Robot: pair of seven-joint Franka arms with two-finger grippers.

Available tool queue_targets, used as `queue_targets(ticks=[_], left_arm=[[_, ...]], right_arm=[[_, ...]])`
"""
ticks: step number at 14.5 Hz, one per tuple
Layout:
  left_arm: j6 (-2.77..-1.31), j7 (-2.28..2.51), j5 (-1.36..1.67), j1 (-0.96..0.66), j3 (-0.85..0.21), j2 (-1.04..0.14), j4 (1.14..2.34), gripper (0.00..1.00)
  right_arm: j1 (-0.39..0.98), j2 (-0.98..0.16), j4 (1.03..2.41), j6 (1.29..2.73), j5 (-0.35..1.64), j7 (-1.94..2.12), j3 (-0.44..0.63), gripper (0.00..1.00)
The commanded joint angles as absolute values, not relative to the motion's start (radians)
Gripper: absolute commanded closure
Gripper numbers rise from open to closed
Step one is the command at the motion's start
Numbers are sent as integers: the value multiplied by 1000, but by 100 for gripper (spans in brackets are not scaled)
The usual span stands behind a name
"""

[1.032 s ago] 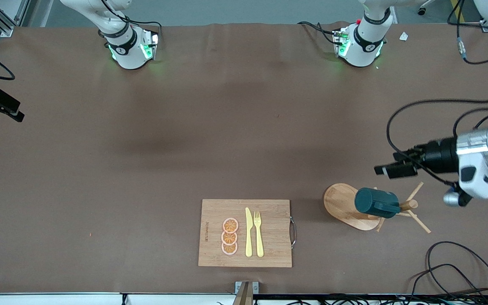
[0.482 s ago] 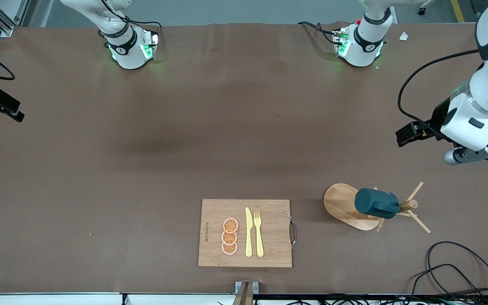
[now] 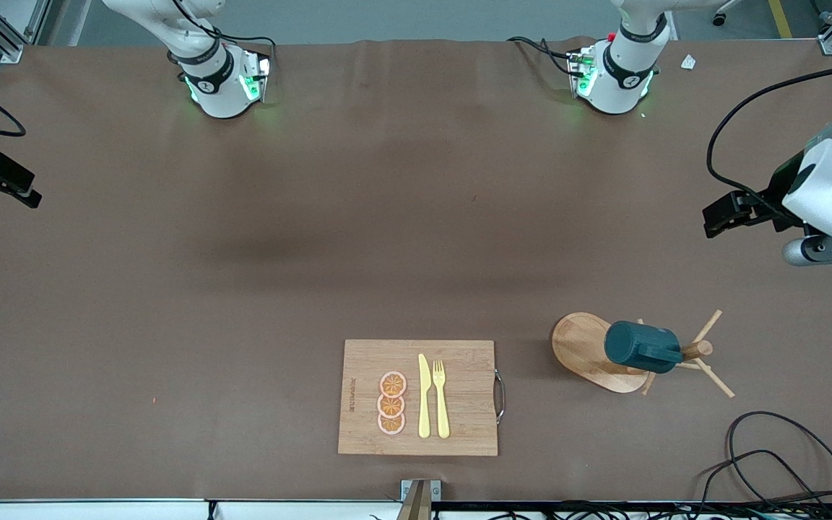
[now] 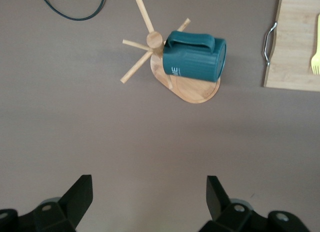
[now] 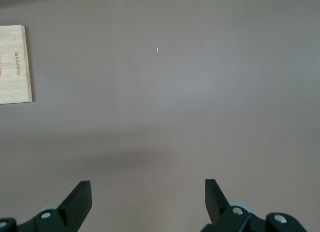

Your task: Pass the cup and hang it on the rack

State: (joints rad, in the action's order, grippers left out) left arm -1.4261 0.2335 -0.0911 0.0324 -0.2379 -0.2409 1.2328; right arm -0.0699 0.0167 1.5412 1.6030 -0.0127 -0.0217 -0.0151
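Observation:
The dark teal cup [image 3: 640, 347] hangs on its side by its handle on a peg of the wooden rack [image 3: 578, 343], toward the left arm's end of the table. In the left wrist view the cup [image 4: 197, 56] lies over the rack's oval base [image 4: 197, 94]. My left gripper [image 3: 721, 215] is open and empty, up in the air and clear of the rack, over bare table; its jaws [image 4: 149, 184] stand wide apart. My right gripper [image 3: 26, 193] waits at the right arm's end of the table, open and empty [image 5: 147, 187].
A bamboo cutting board [image 3: 459, 390] with a yellow knife [image 3: 423, 397], a fork [image 3: 440, 397] and orange slices [image 3: 391, 403] lies near the front edge. It also shows in the left wrist view [image 4: 295, 51] and the right wrist view [image 5: 15, 66]. Black cables [image 3: 770, 448] lie near the rack.
My left gripper has drawn up and away from the rack, toward the robots' bases and the left arm's end of the table. The cup stays on the peg. The right arm has not moved.

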Motion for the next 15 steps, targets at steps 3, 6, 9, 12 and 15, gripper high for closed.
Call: queue_targets(ticks=[3,6,9,12,15], left_arm=[[-1465,204,-48,-11,-164,3,1520,0],[-1468,199,-11,-12,-138,73,1601,0],[-1456,199,-9,-5,-144,77,1600,0],[-1433,199,-11,-6,-149,74,1591,0],[-1427,201,-12,-9,-150,74,1575,0]], right_arm=[[-81,49,1577,1612,3,-11,-20,0],[-81,48,1575,1612,3,-12,-20,0],[-81,48,1575,1614,3,-11,-20,0],[-81,49,1577,1614,3,-11,-20,0],[-81,49,1577,1614,3,-11,-20,0]])
